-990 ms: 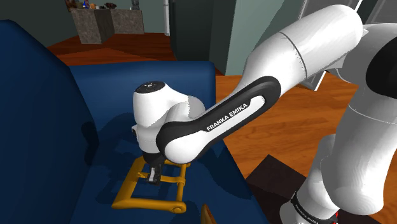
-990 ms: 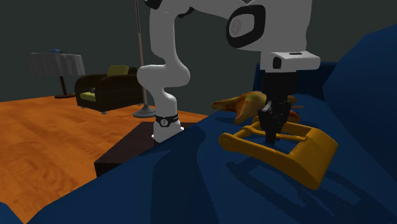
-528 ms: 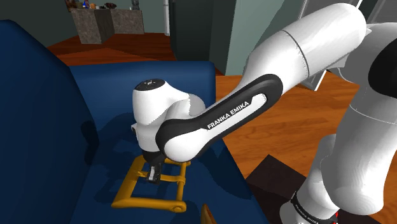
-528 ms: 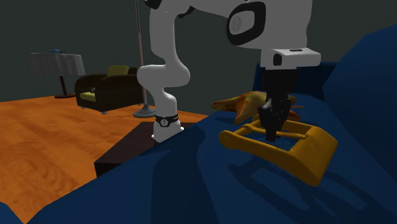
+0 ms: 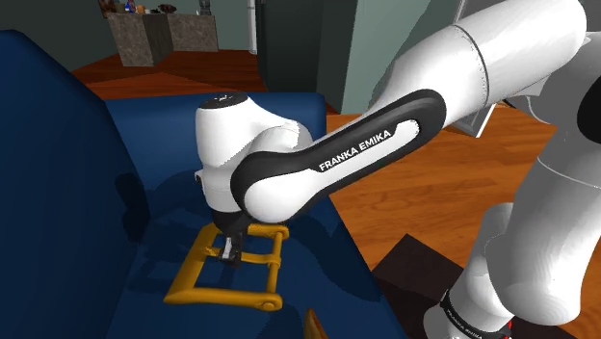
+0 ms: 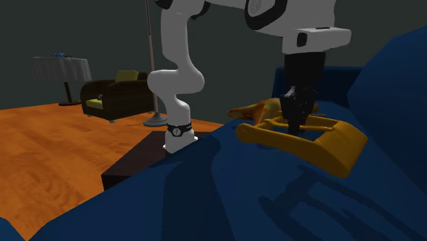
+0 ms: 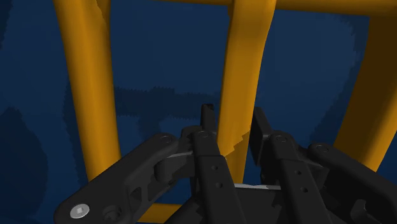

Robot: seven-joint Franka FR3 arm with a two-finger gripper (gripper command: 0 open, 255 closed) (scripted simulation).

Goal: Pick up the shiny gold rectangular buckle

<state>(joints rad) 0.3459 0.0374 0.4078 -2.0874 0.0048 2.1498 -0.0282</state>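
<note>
The gold rectangular buckle (image 5: 223, 299) is an open frame with a bar across its middle. My gripper (image 5: 229, 250) is shut on that middle bar. In the second exterior view the buckle (image 6: 330, 148) hangs tilted above the blue sofa seat (image 6: 233, 198), its shadow lying below it, with the gripper (image 6: 295, 127) coming down into it from above. In the wrist view the two black fingers (image 7: 207, 118) clasp the buckle's bar (image 7: 245, 76), and the gripper (image 7: 232, 125) looks down at blue cushion through the frame.
An orange-tan object (image 6: 256, 109) lies on the sofa just behind the buckle. The sofa's backrest (image 5: 48, 164) rises at the shoulder view's left. The dark stand (image 5: 416, 272) sits beside the sofa on the wood floor. An armchair (image 6: 113, 97) and floor lamp (image 6: 147, 61) stand far off.
The gripper has risen with the buckle in it. The buckle has come up off the cushion and hangs higher, its shadow now apart from it.
</note>
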